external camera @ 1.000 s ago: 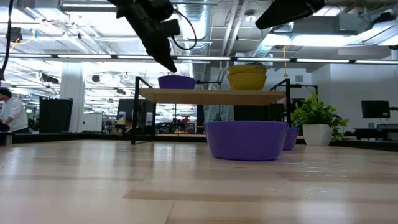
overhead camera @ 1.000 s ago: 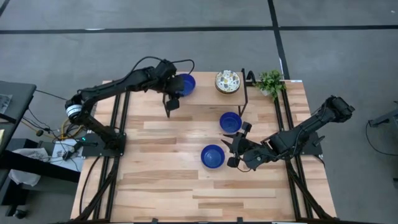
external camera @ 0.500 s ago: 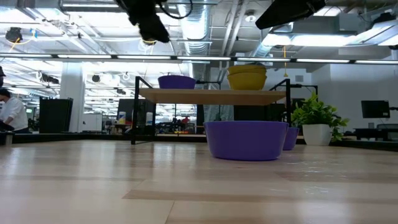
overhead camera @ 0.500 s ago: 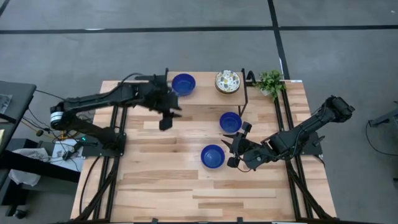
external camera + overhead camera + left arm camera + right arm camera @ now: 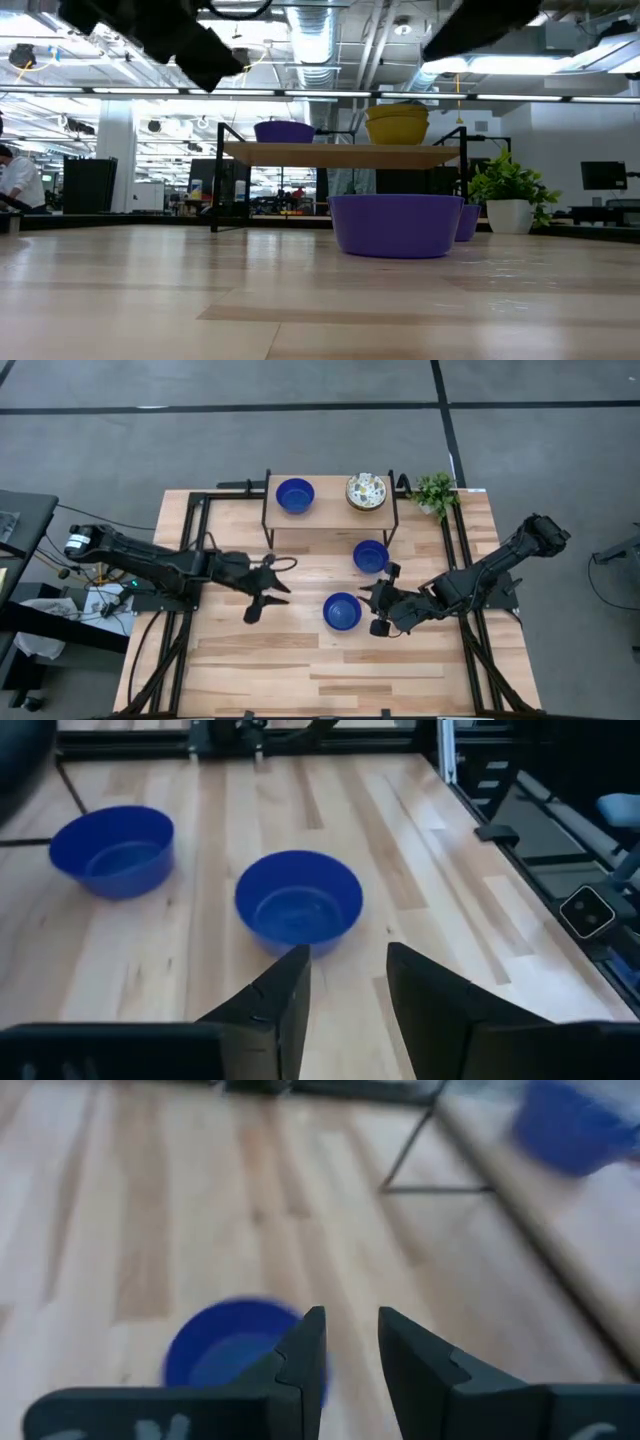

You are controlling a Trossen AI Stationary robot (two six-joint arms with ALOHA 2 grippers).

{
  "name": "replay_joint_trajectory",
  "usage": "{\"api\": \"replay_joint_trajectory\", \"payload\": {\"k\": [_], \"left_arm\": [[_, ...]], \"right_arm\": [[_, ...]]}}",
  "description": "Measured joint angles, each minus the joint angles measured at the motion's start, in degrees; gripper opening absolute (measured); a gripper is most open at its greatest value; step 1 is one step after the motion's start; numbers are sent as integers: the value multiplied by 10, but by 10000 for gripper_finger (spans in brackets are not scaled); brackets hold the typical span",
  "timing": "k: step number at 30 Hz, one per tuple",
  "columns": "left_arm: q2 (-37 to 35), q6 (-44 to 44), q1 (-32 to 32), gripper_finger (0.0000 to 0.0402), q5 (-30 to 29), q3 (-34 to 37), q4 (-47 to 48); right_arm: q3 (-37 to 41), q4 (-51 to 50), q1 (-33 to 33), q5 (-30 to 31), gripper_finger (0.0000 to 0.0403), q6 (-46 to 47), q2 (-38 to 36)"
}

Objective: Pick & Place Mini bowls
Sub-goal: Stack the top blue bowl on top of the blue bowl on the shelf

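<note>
The glossy solid-blue round mini bowl nearest me [image 5: 342, 611] sits upright on the pale wooden plank table [image 5: 300, 670], just below the middle of the high view. Its inside is smooth, deep blue and empty. A second glossy blue mini bowl [image 5: 370, 556] stands a little above and to the right of it, near but not touching. In my left wrist view the pair show as the centre bowl [image 5: 299, 903] and the one toward the upper left of the frame [image 5: 112, 850]. A third blue bowl [image 5: 295, 495] rests on the small wooden shelf with a black metal frame [image 5: 330, 512] at the top centre of the high view. Beside it on the shelf is a cream-white bowl speckled with a multicolour floral pattern inside [image 5: 366, 491] (in the low view it reads yellow from the side [image 5: 397, 124]).

My left gripper [image 5: 262, 592] hangs to the left of the near bowl, fingers apart and empty, pointed at it. My right gripper [image 5: 378, 607] is just beside the same bowl on its right, fingers parted by a narrow gap and holding nothing. A small green potted plant [image 5: 434, 492] stands at the shelf's right end.
</note>
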State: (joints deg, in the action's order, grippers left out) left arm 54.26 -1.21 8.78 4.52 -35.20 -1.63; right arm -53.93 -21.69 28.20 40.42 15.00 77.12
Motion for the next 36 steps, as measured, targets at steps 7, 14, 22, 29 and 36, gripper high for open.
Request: {"api": "replay_joint_trajectory", "payload": {"k": [7,14,22,29,36], "left_arm": [[1,3,14,133,-20,37,-41],[9,4,14,133,-20,41,-41],[59,-1,14,133,-19,41,-61],[72,-2,14,133,-19,41,-88],[73,-2,14,133,-19,41,-88]], "right_arm": [[34,25,-25,-136,85,-4,0],[88,96,-58,-196,86,5,4],[104,62,-96,-172,97,0,38],[102,-6,-154,-158,99,-18,56],[101,-9,-192,-147,86,-35,81]]}}
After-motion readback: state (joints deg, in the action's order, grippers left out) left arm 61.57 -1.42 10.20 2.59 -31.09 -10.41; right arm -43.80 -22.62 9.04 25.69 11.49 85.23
